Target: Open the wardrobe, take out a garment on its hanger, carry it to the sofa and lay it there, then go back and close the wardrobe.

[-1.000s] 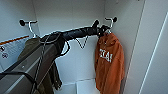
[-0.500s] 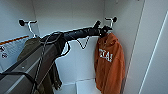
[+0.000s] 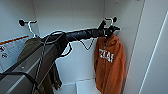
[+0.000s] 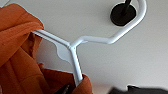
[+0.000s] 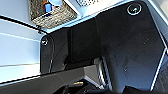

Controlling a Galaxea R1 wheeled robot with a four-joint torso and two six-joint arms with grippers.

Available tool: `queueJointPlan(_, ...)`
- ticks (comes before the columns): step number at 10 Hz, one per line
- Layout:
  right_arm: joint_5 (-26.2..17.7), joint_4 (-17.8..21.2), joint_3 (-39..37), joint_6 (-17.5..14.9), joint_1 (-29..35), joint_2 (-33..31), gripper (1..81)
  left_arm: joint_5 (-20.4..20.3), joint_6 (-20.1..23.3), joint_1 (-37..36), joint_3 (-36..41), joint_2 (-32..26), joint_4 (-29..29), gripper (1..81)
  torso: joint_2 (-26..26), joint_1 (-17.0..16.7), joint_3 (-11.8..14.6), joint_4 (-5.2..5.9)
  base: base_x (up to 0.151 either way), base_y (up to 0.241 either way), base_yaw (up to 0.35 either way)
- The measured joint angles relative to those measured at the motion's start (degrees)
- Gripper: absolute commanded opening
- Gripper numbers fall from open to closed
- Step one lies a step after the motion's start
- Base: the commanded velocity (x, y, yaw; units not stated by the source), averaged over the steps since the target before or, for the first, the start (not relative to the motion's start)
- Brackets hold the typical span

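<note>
1. My left arm reaches deep into the open wardrobe [image 3: 75, 22]; its left gripper [image 3: 108, 30] sits at the neck of the white hanger [image 4: 75, 47] that carries the orange garment [image 3: 110, 67]. I cannot tell whether the fingers are clenched on the hanger or released.
2. The garment hangs directly below the gripper, against the white side wall. The hanger's hook curves around a black peg [image 4: 123, 13] just beyond the fingertips (the hook looks seated there).
3. Risk, as I judge it: pulling straight out before lifting would snag the hook on the peg and could drag the jacket off its hanger.
4. Second risk: orange cloth bunches right at the hanger neck, so a poor grip may pinch fabric, not wire, and slip.
5. Well away from the fingers, across the wardrobe, a dark olive jacket [image 3: 30, 47] hangs from another peg, close by my arm and its cables.
6. The interior is plain, smooth white, with a white floor below the garment.
7. The right wrist view shows a woven basket [image 5: 51, 12] on a pale shelf.
</note>
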Motion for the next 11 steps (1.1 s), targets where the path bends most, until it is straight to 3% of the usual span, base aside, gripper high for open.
queueJointPlan(4, -0.02, 0.85, -0.26, -0.02, -0.35, 0.02, 81.1, -2.69, -0.02, 0.02, 1.4, -0.2, 4.3, 81.1, 0.0, 0.0, 0.0, 0.0, 0.0, 0.0, 0.0)
queueJointPlan(5, 0.0, 0.9, -0.32, -0.02, -0.3, 0.17, 81.1, -2.01, -0.94, 0.13, 2.01, -0.3, 4.8, 1.0, 0.0, 0.0, 0.0, 0.0, 0.0, 0.0, 0.0)
queueJointPlan(6, 0.05, 0.96, -0.37, 0.0, -0.3, 0.28, 81.1, -3.61, -2.36, 1.48, 2.17, -0.33, 4.55, 1.0, 0.0, 0.0, 0.0, 0.0, 0.0, 0.0, 0.0)
queueJointPlan(11, 0.02, 1.07, -0.37, 0.0, -0.33, 0.26, 81.1, -2.95, -2.12, 1.26, 3.8, -1.27, 4.56, 1.0, 0.02, 0.05, -0.02, 0.0, 0.0, 0.0, 0.0)
